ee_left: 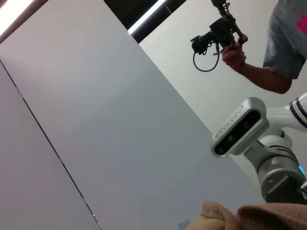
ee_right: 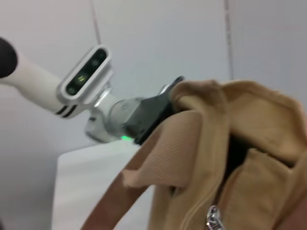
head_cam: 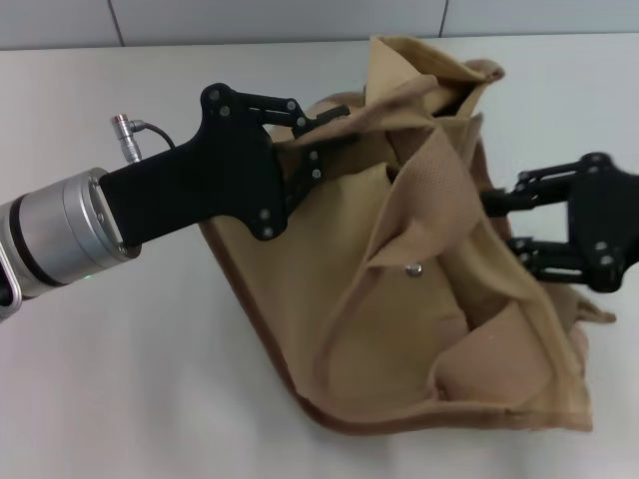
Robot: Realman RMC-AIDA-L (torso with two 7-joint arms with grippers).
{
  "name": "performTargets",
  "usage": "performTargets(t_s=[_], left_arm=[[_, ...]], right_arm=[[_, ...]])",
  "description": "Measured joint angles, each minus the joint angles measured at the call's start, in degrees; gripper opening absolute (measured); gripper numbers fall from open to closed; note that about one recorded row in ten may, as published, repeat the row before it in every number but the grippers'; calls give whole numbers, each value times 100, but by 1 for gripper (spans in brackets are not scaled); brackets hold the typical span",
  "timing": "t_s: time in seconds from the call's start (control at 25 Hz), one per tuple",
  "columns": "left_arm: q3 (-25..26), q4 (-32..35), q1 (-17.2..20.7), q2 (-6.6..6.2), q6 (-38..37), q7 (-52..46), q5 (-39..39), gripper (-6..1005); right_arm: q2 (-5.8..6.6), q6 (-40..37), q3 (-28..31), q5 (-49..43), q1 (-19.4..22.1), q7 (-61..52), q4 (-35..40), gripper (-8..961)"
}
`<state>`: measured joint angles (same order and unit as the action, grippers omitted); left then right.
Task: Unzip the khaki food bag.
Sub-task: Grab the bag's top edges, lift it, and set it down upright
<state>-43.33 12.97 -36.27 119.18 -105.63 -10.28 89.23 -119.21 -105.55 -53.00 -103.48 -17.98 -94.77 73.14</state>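
Observation:
The khaki food bag (head_cam: 399, 329) lies crumpled and tilted on the white table (head_cam: 120, 379), its silver snap (head_cam: 413, 267) facing up. My left gripper (head_cam: 312, 135) comes in from the left and is shut on the bag's upper left edge. At the bag's right side sits my right gripper (head_cam: 499, 222), its tips hidden by the fabric. In the right wrist view the bag (ee_right: 254, 158) fills the near side, with a metal zipper pull (ee_right: 211, 218) and a dark gap along the top. Only a strip of the bag (ee_left: 240, 218) shows in the left wrist view.
A grey panelled wall (head_cam: 300, 20) runs behind the table. The left wrist view shows my right wrist camera (ee_left: 237, 127) and a person holding a camera rig (ee_left: 225, 33). My left arm (ee_right: 120, 117) shows behind the bag in the right wrist view.

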Motion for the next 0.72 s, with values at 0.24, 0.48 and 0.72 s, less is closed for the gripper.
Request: performTargets(t_s=[0.24, 0.48, 0.72], left_arm=[[0, -2, -12, 0, 19, -1, 23, 54], [-7, -11, -33, 0, 25, -1, 42, 54], [-56, -12, -39, -1, 13, 0, 40, 54]], right_arm=[[-16, 157, -376, -233, -75, -37, 86, 402], [-26, 496, -904, -252, -163, -14, 109, 434], [-25, 733, -1238, -269, -175, -22, 242, 385]])
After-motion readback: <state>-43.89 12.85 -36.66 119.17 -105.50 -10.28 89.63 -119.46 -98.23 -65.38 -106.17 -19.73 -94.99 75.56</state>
